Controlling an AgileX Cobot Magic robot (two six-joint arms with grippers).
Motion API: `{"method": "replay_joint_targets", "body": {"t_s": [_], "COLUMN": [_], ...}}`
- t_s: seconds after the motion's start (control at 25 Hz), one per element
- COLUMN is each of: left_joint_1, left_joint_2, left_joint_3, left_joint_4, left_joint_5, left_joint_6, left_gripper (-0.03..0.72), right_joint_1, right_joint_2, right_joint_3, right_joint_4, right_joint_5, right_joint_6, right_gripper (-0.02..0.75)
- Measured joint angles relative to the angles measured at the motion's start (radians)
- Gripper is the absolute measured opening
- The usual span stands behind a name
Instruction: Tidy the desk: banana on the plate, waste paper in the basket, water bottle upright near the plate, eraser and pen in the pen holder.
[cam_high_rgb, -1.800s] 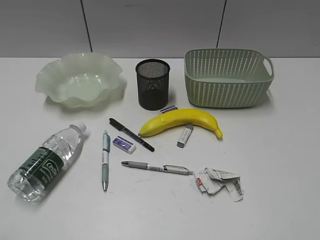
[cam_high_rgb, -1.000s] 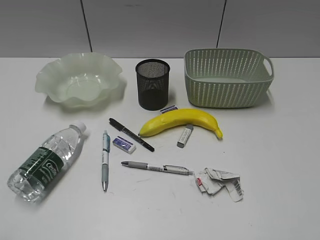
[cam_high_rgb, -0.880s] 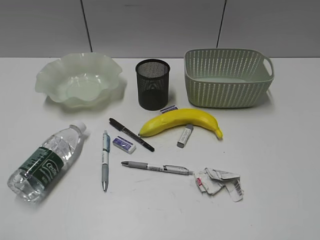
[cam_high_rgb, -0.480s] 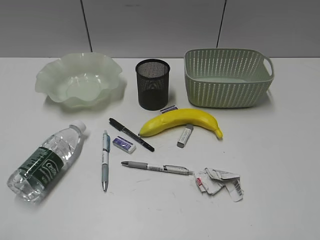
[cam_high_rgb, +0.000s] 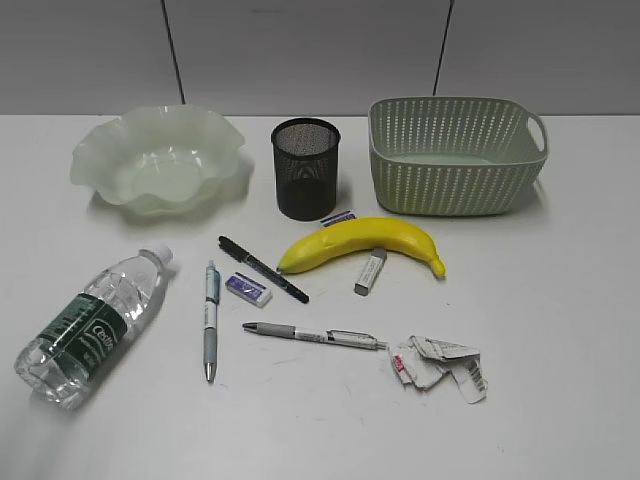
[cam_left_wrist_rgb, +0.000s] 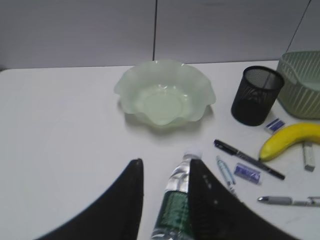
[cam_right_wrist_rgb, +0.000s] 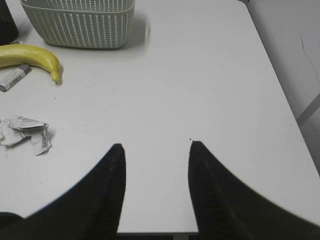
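- From the exterior camera I see the desk (cam_high_rgb: 560, 330) with everything still untidied and neither arm in shot. The plate (cam_high_rgb: 158, 157) sits at the back left, the pen holder (cam_high_rgb: 305, 168) stands upright at back centre, and the basket (cam_high_rgb: 455, 153) is at the back right.
- The banana (cam_high_rgb: 362, 243) lies on the desk in front of the pen holder and basket, with a grey eraser (cam_high_rgb: 370, 271) touching its front edge and a small blue-and-white eraser (cam_high_rgb: 338, 217) just behind it.
- A black pen (cam_high_rgb: 262, 268) lies slanted left of the banana; a purple-labelled eraser (cam_high_rgb: 247, 289) sits just beside it. A light blue pen (cam_high_rgb: 210, 320) and a grey pen (cam_high_rgb: 313, 335) lie nearer the front.
- The waste paper (cam_high_rgb: 440, 365) rests at the grey pen's right end. The water bottle (cam_high_rgb: 92, 323) lies on its side at front left, cap towards the plate.
- On my left wrist camera, the left gripper (cam_left_wrist_rgb: 165, 180) hangs above the desk with its jaws partly apart and nothing between them; the bottle's green-labelled body shows through the gap, lower down.
- On my right wrist camera, the right gripper (cam_right_wrist_rgb: 156, 155) is roughly half spread and empty, over bare desk, well apart from the waste paper and banana at the left.
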Motion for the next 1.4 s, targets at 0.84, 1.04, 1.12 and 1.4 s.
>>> {"method": "replay_joint_targets", "body": {"t_s": [0.84, 1.04, 1.12, 1.4], "left_joint_1": [-0.327, -0.392, -0.404, -0.435], "left_joint_2": [1.299, 1.46, 1.518, 1.675], "left_joint_3": [-0.643, -0.769, -0.805, -0.937], "left_joint_4": [-0.3, -0.296, -0.293, -0.287], "left_joint_5": [-0.083, -0.069, -0.058, 0.031], "left_joint_6": [0.454, 0.501, 0.505, 0.63], "left_gripper": [0.319, 0.396, 0.401, 0.404], "right_joint_1": [0.0, 0.0, 0.0, 0.0], "right_joint_2": [0.0, 0.0, 0.0, 0.0], "right_joint_3": [0.0, 0.0, 0.0, 0.0], "right_joint_4": [0.0, 0.0, 0.0, 0.0], "right_joint_5": [0.0, 0.0, 0.0, 0.0], "right_joint_6": [0.0, 0.0, 0.0, 0.0], "right_gripper": [0.342, 0.342, 0.342, 0.342]}}
